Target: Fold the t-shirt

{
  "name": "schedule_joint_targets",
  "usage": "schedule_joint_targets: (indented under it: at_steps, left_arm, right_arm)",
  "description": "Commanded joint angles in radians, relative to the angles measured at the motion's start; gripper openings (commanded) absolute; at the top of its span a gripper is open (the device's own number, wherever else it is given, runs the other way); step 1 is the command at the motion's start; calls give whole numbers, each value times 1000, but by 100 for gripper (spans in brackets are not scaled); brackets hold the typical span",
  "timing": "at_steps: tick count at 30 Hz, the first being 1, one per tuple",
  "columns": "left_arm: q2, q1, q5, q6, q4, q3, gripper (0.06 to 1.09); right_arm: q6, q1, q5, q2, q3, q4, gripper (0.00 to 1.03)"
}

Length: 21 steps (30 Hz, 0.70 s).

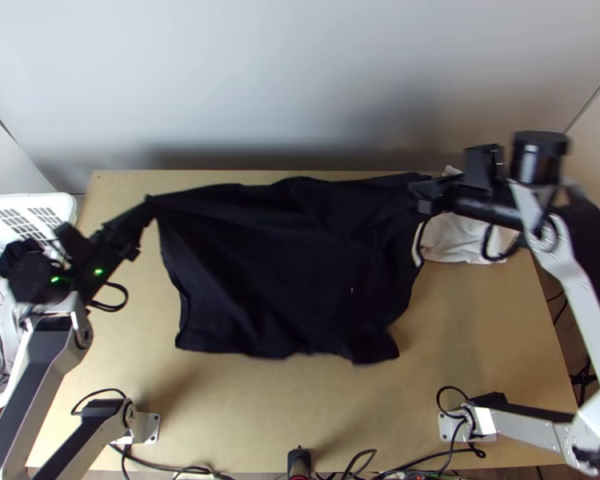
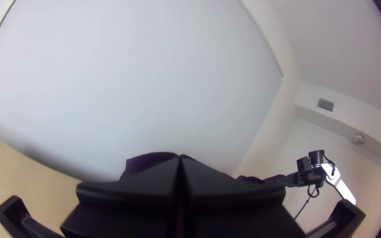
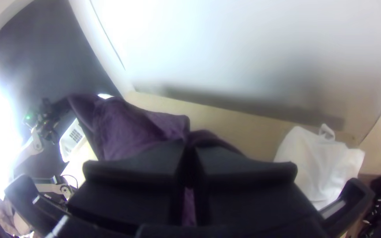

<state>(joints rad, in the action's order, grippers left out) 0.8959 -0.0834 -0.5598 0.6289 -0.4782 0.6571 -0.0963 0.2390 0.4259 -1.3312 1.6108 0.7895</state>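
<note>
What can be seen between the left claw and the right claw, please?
The dark t-shirt: in the top view it stretches from the left claw across to the right claw.

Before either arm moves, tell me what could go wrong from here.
The dark t-shirt is strung between the left end effector and the right end effector, so more pull could slip it free of one. Its lower edge looks uneven and may land creased. The white cloth lies near the t-shirt's right side and might get caught or covered.
</note>
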Motion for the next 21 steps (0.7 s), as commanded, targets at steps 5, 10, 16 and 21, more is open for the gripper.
schedule_joint_targets:
  at_steps: [5,10,16,21]
  left_arm:
    - [-319,-4,-101,48,43,88,9]
    - [-500,-16,-210,115,151,122,9]
    - [-683,-59,-226,269,193,95,9]
    - [-724,-72,-223,342,178,133,9]
  right_arm:
    - [142,106,-144,328,-74,-53,3]
    - [179,108,-150,483,-138,-81,3]
    - [124,143,-147,529,-88,5,3]
    - [112,161,-147,578,-75,19,3]
